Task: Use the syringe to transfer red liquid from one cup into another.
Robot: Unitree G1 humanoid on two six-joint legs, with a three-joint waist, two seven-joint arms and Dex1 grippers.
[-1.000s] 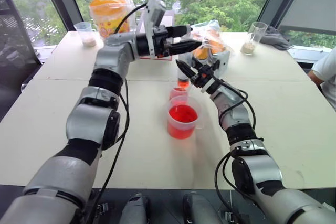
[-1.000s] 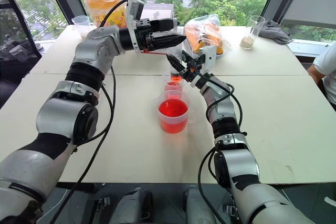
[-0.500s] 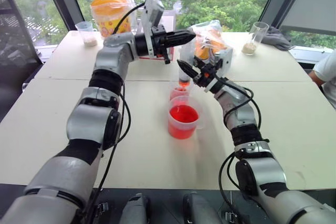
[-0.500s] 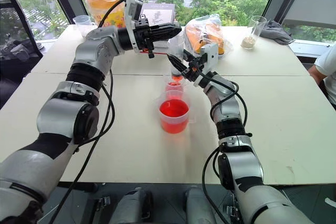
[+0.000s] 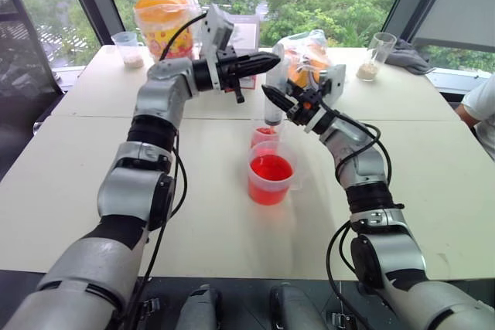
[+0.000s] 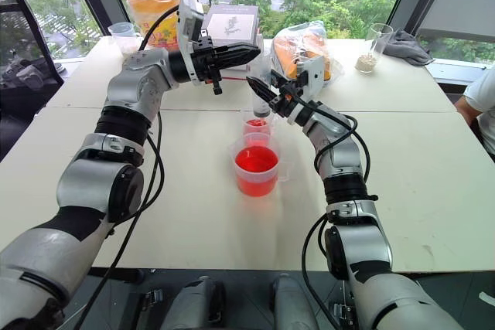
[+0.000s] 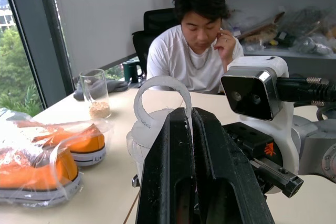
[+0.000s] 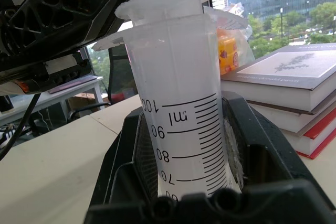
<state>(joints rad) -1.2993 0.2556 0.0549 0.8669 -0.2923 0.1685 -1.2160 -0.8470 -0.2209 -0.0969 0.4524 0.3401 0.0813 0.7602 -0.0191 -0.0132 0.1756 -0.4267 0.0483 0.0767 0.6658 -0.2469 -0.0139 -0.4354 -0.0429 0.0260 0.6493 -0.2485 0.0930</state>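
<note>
Nearest the robot, the wider clear plastic cup with a thick rim (image 5: 270, 178) stands on the white table (image 5: 433, 168), holding bright translucent red liquid (image 5: 270, 167). Touching it on the far side is the smaller, narrower clear plastic cup (image 5: 264, 135), also part-filled with red.

Directly above the narrow cup, the large clear plastic syringe with black graduation marks (image 5: 272, 100) hangs upright, tip down at the cup mouth. The right gripper (image 5: 280, 103) is clamped tight around the barrel; the right wrist view shows the scale reading from the grip up to the flange. The left gripper (image 5: 267, 60) reaches in level from the left, its fingers (image 7: 178, 171) pinched fully together on the thin ring handle at the top of the plunger (image 7: 160, 98).

Judged step: driving the plunger. Procedure:
- Keep the right grip fixed so that the barrel remains vertical and centred over the narrow cup.
- Move the left gripper strictly along the barrel axis; sideways force may tilt the syringe or slip the ring.
- Proceed slowly to prevent splashing.

Beyond stand bagged orange items (image 5: 305, 56), books (image 8: 294, 77) and clear cups of beige grains (image 5: 372, 56).
</note>
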